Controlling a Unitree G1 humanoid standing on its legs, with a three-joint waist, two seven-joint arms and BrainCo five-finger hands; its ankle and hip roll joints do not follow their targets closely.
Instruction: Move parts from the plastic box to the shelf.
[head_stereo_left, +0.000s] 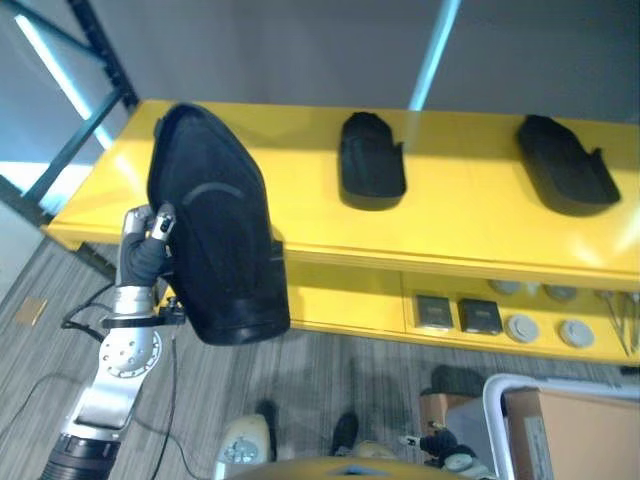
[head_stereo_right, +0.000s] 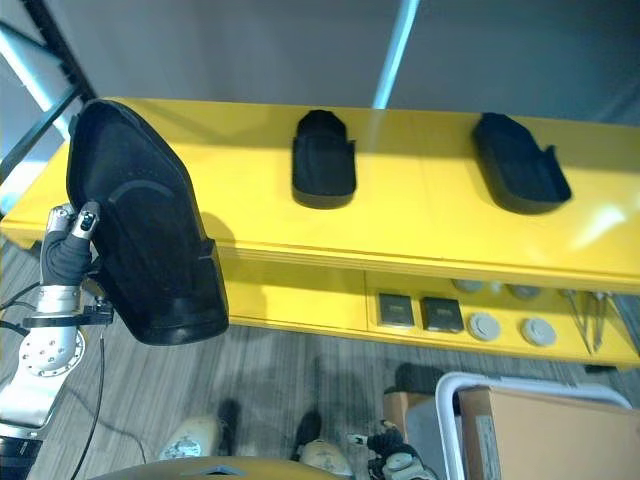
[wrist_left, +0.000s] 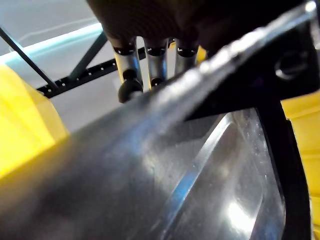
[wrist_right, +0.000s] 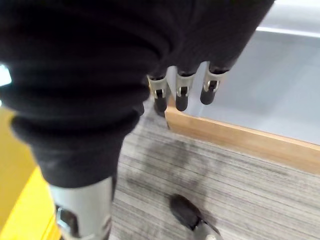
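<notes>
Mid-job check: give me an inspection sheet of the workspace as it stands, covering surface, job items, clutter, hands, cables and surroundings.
Surface: yellow shelf, top level bare at its left end.
Job's things: large black part held up in front of the shelf's left end, not yet set down; two similar black parts already lie on the top level, apart from each other.
Clutter: lower level holds two dark square pieces and grey round discs.
Hands: left hand shut on the large black part's edge; right hand low by the floor, fingers open, holding nothing.
Cables: nothing seen apart from the robot's own.
Surroundings: grey carpet floor; white-rimmed plastic box at lower right with a brown board in it.
</notes>
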